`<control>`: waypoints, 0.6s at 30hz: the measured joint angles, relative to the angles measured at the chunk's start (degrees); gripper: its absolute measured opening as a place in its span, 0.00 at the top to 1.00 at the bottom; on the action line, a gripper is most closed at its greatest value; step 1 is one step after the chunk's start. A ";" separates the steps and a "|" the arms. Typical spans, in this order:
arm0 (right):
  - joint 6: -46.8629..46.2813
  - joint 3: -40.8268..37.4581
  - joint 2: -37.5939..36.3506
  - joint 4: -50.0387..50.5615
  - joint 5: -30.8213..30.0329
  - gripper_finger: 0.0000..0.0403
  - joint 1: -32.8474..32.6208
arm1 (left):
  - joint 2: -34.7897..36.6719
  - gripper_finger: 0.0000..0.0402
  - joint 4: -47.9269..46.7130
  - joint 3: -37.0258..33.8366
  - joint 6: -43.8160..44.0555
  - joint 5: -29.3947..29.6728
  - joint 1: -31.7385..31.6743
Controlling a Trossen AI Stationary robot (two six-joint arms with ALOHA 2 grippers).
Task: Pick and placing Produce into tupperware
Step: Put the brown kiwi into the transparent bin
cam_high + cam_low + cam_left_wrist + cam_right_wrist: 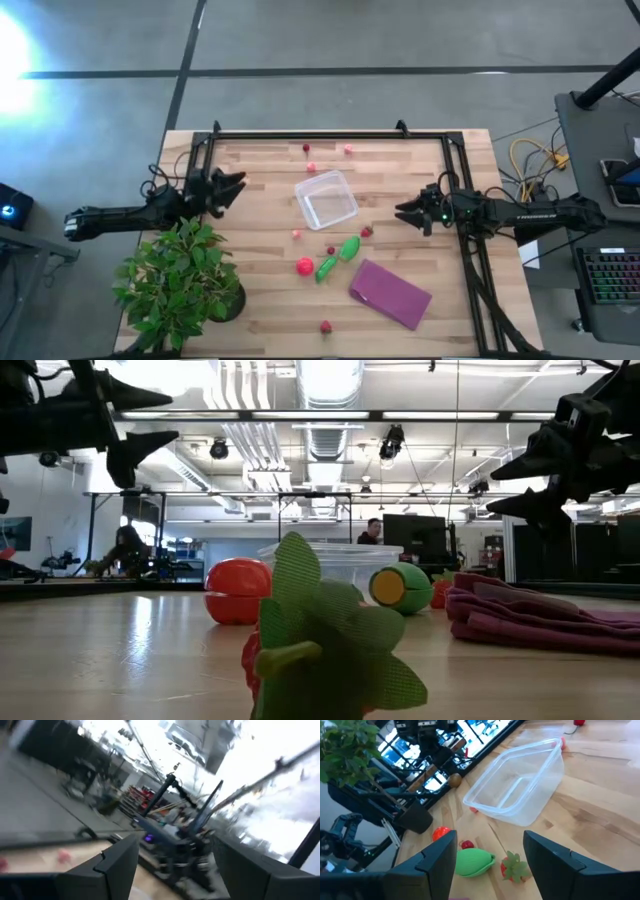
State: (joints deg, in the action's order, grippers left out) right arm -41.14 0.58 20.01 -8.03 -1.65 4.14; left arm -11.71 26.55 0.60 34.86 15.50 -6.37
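Note:
The clear tupperware [325, 198] [520, 785] sits upright and empty mid-table. Near it lie two green pods [349, 248] [326, 268], a larger red ball [304, 266] [238, 590] and several tiny red pieces, such as one [312, 167] toward the far edge. A leafy-topped red piece [326, 326] [320, 650] rests by the near edge. A brown ball [454, 780] shows only in the right wrist view, beyond the box. My left gripper [235, 185] [130, 430] hovers open left of the box. My right gripper [405, 213] [489, 840] hovers open right of it.
A potted plant [180, 280] stands at the near-left corner. A purple folded cloth [390, 293] [540, 615] lies near the right front. A black frame [330, 134] borders the table's far, left and right sides.

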 joint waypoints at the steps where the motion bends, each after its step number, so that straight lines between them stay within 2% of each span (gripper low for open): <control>1: -0.65 -0.02 0.00 0.00 -0.02 0.46 0.00 | -0.04 0.41 0.00 0.00 3.55 -0.05 0.00; 6: -0.52 -0.01 0.02 0.15 -0.50 0.46 0.00 | -0.07 0.41 0.04 0.00 13.74 -0.20 0.02; 10: -0.42 -0.01 0.02 0.15 -2.91 0.46 0.00 | 0.16 0.41 0.02 0.00 26.77 -0.44 0.01; 18: -0.26 0.00 0.02 0.13 -3.08 0.46 0.00 | 0.20 0.41 0.86 0.02 26.66 -0.33 0.01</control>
State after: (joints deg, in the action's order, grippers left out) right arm -41.41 0.58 20.03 -7.90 -4.73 4.14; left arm -11.52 27.40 0.63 61.52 15.17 -6.36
